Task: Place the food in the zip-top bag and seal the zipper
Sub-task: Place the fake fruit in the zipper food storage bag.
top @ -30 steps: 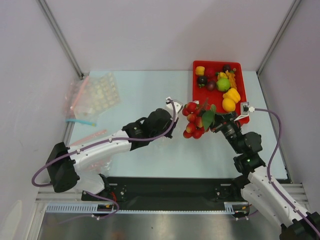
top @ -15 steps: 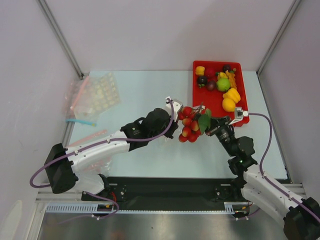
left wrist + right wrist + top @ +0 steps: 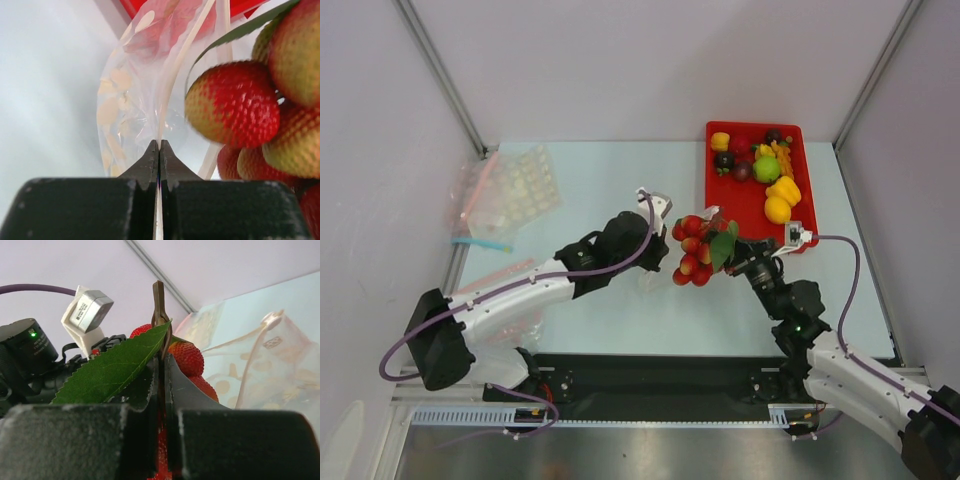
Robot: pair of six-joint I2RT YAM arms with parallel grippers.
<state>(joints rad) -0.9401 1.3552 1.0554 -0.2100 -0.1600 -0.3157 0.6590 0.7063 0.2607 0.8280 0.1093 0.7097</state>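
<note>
Found left tool (image 3: 159, 148) clenched on zip-top bag (image 3: 122, 105) rim, right tool (image 3: 162, 365) clenched on strawberry cluster (image 3: 694, 252) stem beside red tray (image 3: 709, 176) edge.

The strawberries (image 3: 695, 250) hang just right of the zip-top bag (image 3: 130, 100). The tray (image 3: 718, 200) with food (image 3: 767, 168) in it lies behind them, and other bags (image 3: 505, 190) lie far left.

Both units same build: white-shelled left arm (image 3: 515, 295) and right arm (image 3: 865, 375), black joint housings. Matte black wedge fingers (image 3: 172, 167). Behind fingers: purple cable (image 3: 30, 288), white camera box (image 3: 87, 310), green LED (image 3: 33, 334).
</note>
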